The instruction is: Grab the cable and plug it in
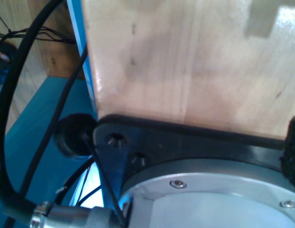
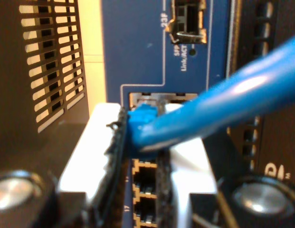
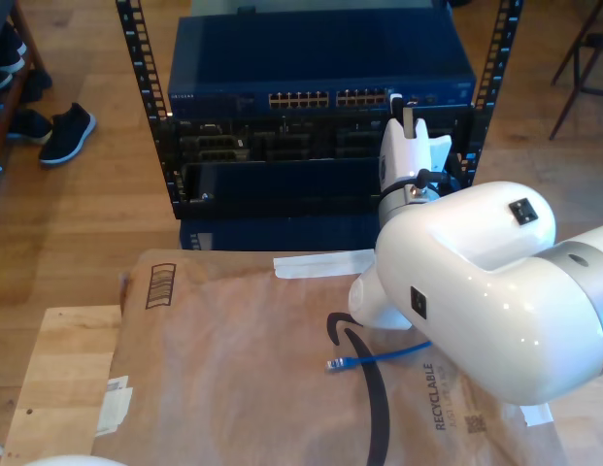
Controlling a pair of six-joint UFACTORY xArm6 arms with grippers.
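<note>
My second gripper [image 2: 140, 142] pinches the blue-booted plug of the thin bright blue cable [image 2: 223, 107] against the dark blue network switch [image 3: 320, 73] at the exterior view's upper centre; my first gripper is open.

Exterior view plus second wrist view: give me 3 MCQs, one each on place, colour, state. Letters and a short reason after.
1. Where does the loose cable plug lie in the exterior view?
A. on the brown paper
B. on the wooden floor
C. on top of the rack

2. What colour is the cable?
A. grey
B. blue
C. yellow

3. What is my second gripper doing?
A. open, holding nothing
B. shut on the cable
C. shut on a roll of tape

Answers: 1 A, the plug rests on the brown paper near the white arm. 2 B, the cable is bright blue in both views. 3 B, the blue boot sits pinched between the fingers in front of the switch ports.
</note>
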